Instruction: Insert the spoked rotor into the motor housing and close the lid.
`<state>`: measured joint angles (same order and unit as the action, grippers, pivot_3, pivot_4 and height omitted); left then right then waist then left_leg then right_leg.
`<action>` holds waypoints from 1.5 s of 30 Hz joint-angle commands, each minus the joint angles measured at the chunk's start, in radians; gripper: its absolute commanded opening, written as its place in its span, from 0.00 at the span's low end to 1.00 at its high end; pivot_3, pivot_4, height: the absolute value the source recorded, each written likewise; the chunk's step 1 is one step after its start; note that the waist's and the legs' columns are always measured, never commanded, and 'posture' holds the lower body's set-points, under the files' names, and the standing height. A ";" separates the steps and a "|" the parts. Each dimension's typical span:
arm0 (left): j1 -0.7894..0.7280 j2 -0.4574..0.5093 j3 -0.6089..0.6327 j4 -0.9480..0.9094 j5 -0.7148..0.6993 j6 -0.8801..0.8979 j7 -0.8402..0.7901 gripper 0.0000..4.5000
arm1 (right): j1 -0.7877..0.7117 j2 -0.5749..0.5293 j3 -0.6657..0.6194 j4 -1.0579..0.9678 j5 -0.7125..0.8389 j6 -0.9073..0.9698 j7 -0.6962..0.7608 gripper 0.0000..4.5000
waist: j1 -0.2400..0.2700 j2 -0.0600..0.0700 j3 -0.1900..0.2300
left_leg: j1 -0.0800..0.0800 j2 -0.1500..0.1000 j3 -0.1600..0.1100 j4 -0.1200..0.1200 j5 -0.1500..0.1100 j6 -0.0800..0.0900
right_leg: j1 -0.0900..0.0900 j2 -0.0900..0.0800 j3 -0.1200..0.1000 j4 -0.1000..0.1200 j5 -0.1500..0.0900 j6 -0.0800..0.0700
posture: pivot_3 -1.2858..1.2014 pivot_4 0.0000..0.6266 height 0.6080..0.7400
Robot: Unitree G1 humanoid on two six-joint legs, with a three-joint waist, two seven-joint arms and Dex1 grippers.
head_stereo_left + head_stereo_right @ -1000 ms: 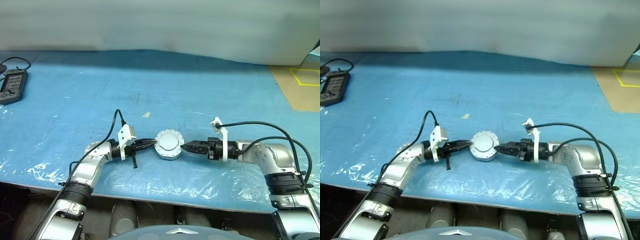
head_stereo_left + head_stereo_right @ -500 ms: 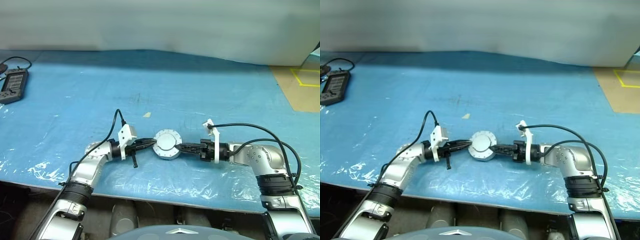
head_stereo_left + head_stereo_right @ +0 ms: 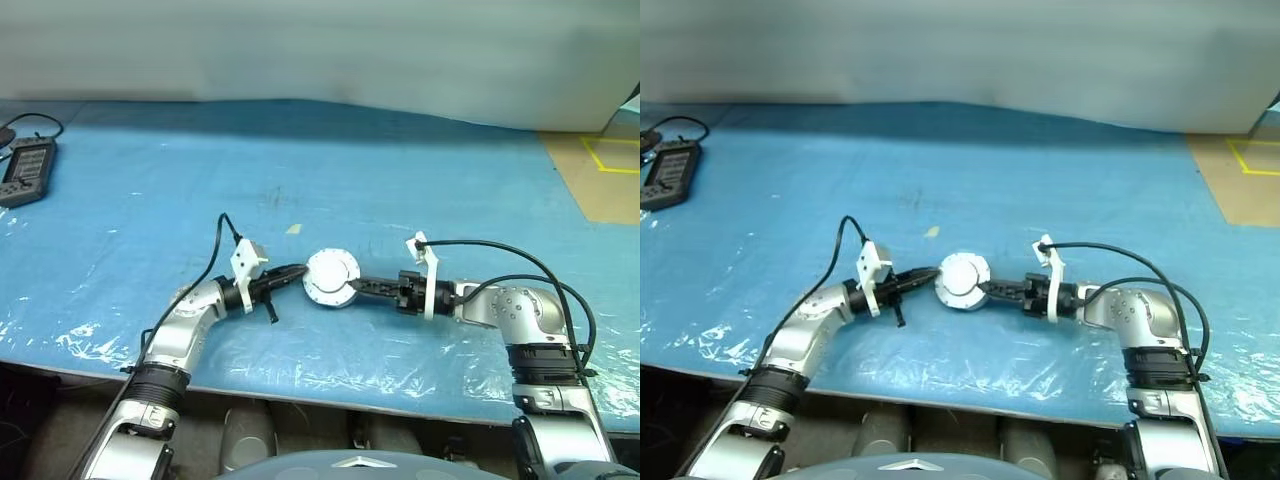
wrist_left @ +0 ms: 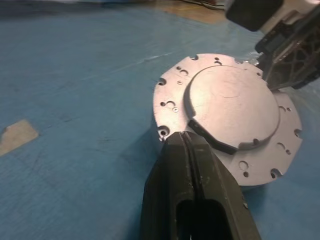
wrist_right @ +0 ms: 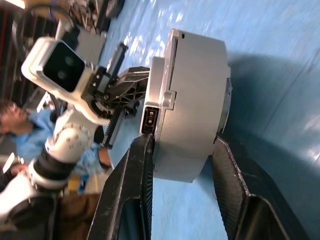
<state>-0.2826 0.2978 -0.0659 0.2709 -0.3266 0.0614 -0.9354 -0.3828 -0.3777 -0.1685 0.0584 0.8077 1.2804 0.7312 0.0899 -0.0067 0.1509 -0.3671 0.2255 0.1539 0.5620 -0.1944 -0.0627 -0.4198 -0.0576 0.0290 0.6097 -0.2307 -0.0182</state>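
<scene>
The motor housing (image 3: 332, 279) sat on the blue bench (image 3: 420, 190) between the two arms, with the lid (image 4: 231, 112) lying flat on top of it. The left gripper (image 4: 184, 136) had its fingers pressed together with nothing between them, their tips against the lid's toothed edge. The right gripper (image 5: 186, 145) reached in from the opposite side, one finger on the lid face and the other under the housing's base; they appeared to be clamping the housing, though the lower contact was hard to make out. A dark handheld device (image 3: 24, 171) lay at the bench's far left corner, well apart.
</scene>
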 commanded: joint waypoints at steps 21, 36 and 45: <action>-0.023 -0.154 0.283 -0.191 -0.536 0.572 0.190 0.99 | -0.207 0.204 -0.324 0.055 0.315 0.045 -0.243 0.29 | 0.003 0.002 0.003 | -0.003 -0.001 0.000 -0.003 0.000 -0.001 | -0.002 0.000 -0.001 -0.001 0.002 0.004 | 0.52 0.24 1.00; -0.031 -0.194 0.284 -0.267 -0.785 0.853 0.216 0.99 | -0.146 0.196 -0.192 -0.034 0.338 0.072 -0.214 0.29 | 0.004 0.002 0.004 | -0.004 -0.001 -0.001 -0.003 0.000 -0.001 | -0.002 0.000 -0.002 -0.002 0.003 0.005 | 0.52 0.24 1.00; -0.022 -0.195 0.287 -0.289 -0.811 0.875 0.215 0.99 | -0.142 0.188 -0.185 -0.022 0.329 0.061 -0.205 0.29 | 0.004 0.002 0.004 | -0.004 -0.001 -0.002 -0.003 0.000 -0.001 | -0.002 0.000 -0.002 -0.002 0.003 0.006 | 0.52 0.24 1.00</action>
<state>-0.2888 0.1183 0.2574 0.0634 -1.0972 0.9158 -0.6935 -0.5193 -0.2039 -0.4086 0.0652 1.1166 1.3345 0.5192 0.0941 -0.0049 0.1550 -0.3712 0.2245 0.1523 0.5595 -0.1943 -0.0635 -0.4221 -0.0578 0.0275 0.6079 -0.2272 -0.0124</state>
